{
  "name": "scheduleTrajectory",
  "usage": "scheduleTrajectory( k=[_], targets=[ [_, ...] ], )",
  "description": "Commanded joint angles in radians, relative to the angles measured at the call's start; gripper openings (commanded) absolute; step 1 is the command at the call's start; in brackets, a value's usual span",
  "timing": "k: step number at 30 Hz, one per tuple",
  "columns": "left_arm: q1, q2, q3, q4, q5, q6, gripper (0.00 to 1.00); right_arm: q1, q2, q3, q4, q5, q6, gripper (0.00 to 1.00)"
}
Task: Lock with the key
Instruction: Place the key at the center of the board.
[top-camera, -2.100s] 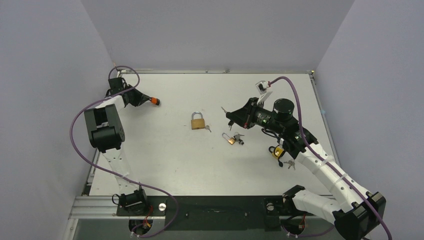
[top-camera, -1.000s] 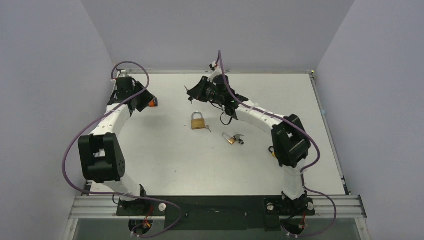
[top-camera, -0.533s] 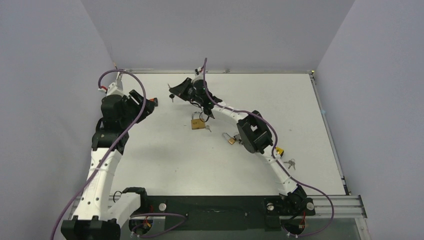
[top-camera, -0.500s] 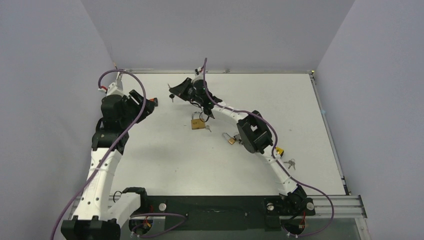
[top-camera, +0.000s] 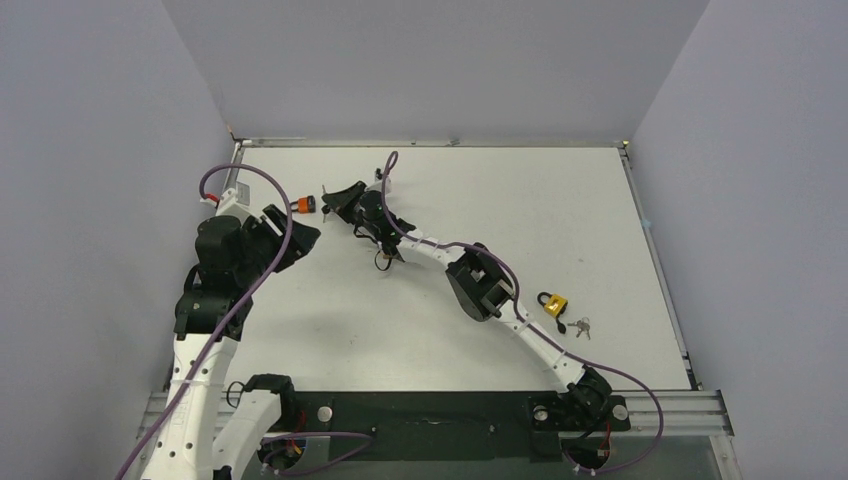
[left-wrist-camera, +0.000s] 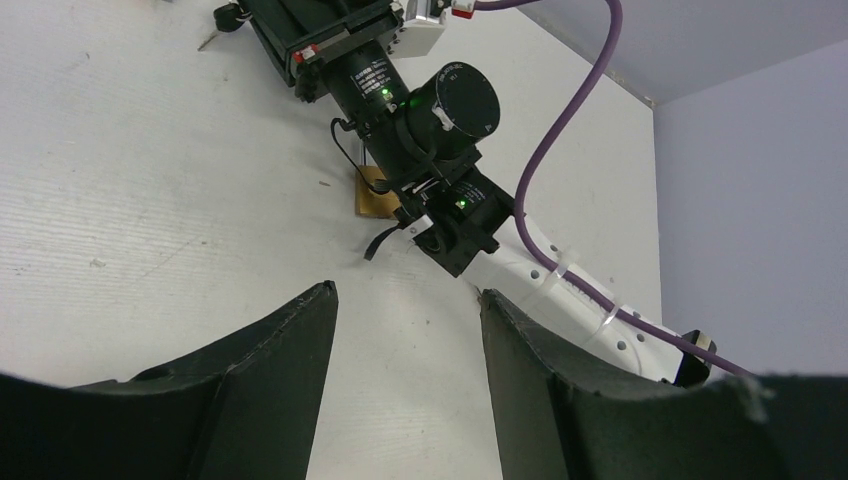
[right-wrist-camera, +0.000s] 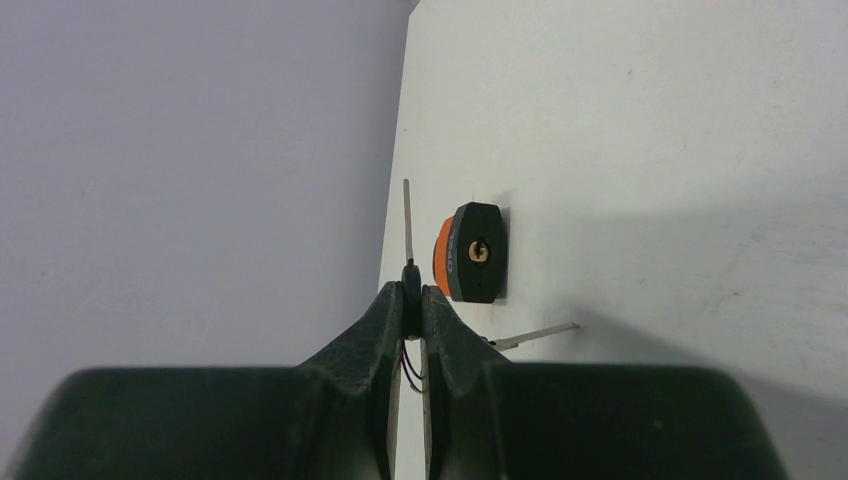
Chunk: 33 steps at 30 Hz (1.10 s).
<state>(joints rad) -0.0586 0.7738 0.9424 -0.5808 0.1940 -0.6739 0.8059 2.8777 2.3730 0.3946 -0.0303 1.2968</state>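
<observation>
Your right fingers (right-wrist-camera: 390, 318) are clenched on the key (right-wrist-camera: 407, 215), its blade just beside the orange padlock (right-wrist-camera: 470, 252) near the surface's (right-wrist-camera: 650, 120) far left edge but not yet in the keyhole, while your left fingers (left-wrist-camera: 300, 345) hang parted and empty.

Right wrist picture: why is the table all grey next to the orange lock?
Right wrist view: that grey is a shadow on the table beside the orange lock; the right gripper pinching the key looks slightly blurry, being near the lens. Top view: shadows are faint.
</observation>
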Motion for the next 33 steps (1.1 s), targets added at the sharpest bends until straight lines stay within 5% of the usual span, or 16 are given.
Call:
scheduleTrajectory(
  k=[1, 4, 6, 9, 15, 33],
  targets=[
    [-0.009, -0.009, 0.008, 0.014, 0.031, -0.006, 0.52, 0.01, 0.016, 0.089, 0.03, 0.104, 0.045, 0.0],
    [-0.011, -0.007, 0.013, 0.025, 0.049, -0.014, 0.52, 0.009, 0.03, 0.11, 0.005, 0.105, 0.059, 0.02],
    [-0.015, -0.005, 0.016, 0.03, 0.057, -0.018, 0.52, 0.009, 0.029, 0.107, -0.004, 0.096, 0.06, 0.16],
    [-0.027, 0.004, 0.022, 0.035, 0.06, -0.017, 0.53, 0.011, 0.023, 0.099, -0.004, 0.071, 0.056, 0.51],
    [-0.036, 0.013, 0.017, 0.048, 0.066, -0.023, 0.53, 0.013, -0.017, 0.089, -0.048, 0.04, -0.009, 0.78],
    [-0.073, 0.085, 0.072, 0.111, 0.1, -0.037, 0.53, -0.03, -0.418, -0.318, -0.024, -0.092, -0.202, 0.88]
  ],
)
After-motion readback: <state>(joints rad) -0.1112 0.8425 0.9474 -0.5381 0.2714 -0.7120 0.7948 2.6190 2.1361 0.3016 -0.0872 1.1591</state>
